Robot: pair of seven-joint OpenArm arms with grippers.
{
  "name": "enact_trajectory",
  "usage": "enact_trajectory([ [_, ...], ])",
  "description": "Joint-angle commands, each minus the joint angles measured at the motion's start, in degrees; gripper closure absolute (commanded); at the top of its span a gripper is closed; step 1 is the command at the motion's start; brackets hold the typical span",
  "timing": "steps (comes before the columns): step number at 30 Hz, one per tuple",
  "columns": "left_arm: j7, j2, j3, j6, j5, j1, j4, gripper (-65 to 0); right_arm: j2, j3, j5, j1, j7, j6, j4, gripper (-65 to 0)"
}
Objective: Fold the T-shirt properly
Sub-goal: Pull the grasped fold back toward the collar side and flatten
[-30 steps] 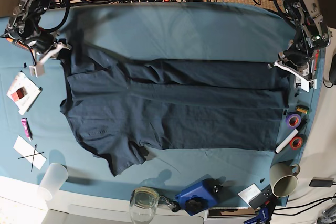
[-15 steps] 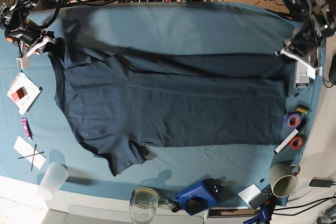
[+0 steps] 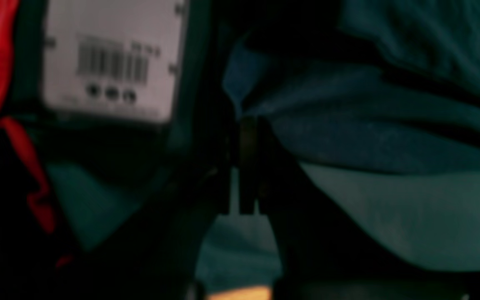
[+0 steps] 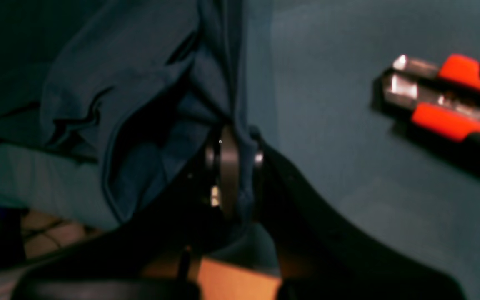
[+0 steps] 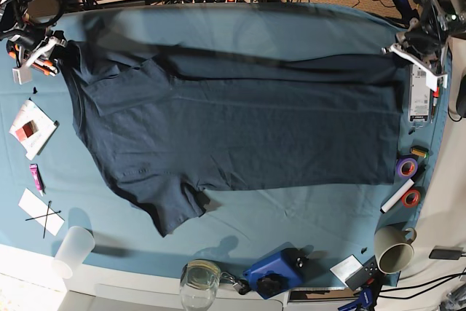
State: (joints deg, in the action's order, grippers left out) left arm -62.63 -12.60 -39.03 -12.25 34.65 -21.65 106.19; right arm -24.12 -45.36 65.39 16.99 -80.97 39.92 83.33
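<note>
The dark navy T-shirt (image 5: 240, 129) lies spread across the teal table cloth (image 5: 291, 27), with its far edge stretched taut between both grippers and one sleeve (image 5: 171, 209) pointing toward the front. My right gripper (image 5: 51, 43), at the far left, is shut on a bunched fold of the shirt (image 4: 148, 104); the right wrist view shows the fabric pinched between its fingers (image 4: 233, 166). My left gripper (image 5: 399, 50), at the far right, is shut on the shirt's corner; the blurred left wrist view shows fabric (image 3: 369, 137) at its closed tips (image 3: 246, 137).
A red-and-black tool (image 4: 448, 100) lies by the right gripper. A white barcoded box (image 5: 417, 96) lies by the left gripper. Tape rolls (image 5: 406, 167), a mug (image 5: 393, 249), a blue device (image 5: 273, 271), a glass (image 5: 200, 282), a plastic cup (image 5: 73, 251) and cards (image 5: 30, 127) line the edges.
Both grippers have moved toward the far side and outward, pulling the shirt's held edge back. The upper part is still folded over, but the shirt now lies flatter and wider.
</note>
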Motion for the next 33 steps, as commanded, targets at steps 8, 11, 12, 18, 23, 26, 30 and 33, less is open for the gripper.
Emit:
enact_trajectory([
  [8,0.50,-1.05,-0.74,0.15,-0.55,-3.17,3.48,0.0,-1.62,-5.60,2.25,2.56,0.97,0.08,1.07,0.0],
  [11,0.44,-1.07,-2.69,0.09,-0.50,-3.28,3.50,0.0,-1.92,-8.41,6.14,3.50,0.97,0.08,1.07,0.0],
  [12,0.26,-1.07,-3.45,-0.50,-0.48,-3.30,3.50,0.0,-2.32,-8.68,6.36,3.96,0.97,0.08,1.07,0.0],
  [18,-2.47,-1.09,-7.23,-4.35,2.95,-4.09,3.50,0.0,-2.82,-8.70,6.34,6.25,0.97,0.08,1.07,0.0],
  [23,-2.51,-1.05,-7.26,-4.35,6.12,-5.73,3.48,0.0,-2.82,-8.70,5.92,7.58,0.97,0.08,1.07,0.0],
  [26,-2.54,-1.03,-7.26,-4.35,6.12,-6.34,3.48,0.0,-2.82,-8.70,5.95,7.78,0.97,0.08,1.07,0.0],
  [30,-2.38,-1.05,-7.26,-4.37,6.14,-6.45,3.48,0.0,-2.84,-8.70,5.97,7.76,0.97,0.08,1.07,0.0],
  [33,-2.29,-1.07,-7.26,-4.39,6.14,-6.45,3.50,-9.0,-2.84,-8.70,5.97,7.78,0.97,0.08,1.07,-8.1],
])
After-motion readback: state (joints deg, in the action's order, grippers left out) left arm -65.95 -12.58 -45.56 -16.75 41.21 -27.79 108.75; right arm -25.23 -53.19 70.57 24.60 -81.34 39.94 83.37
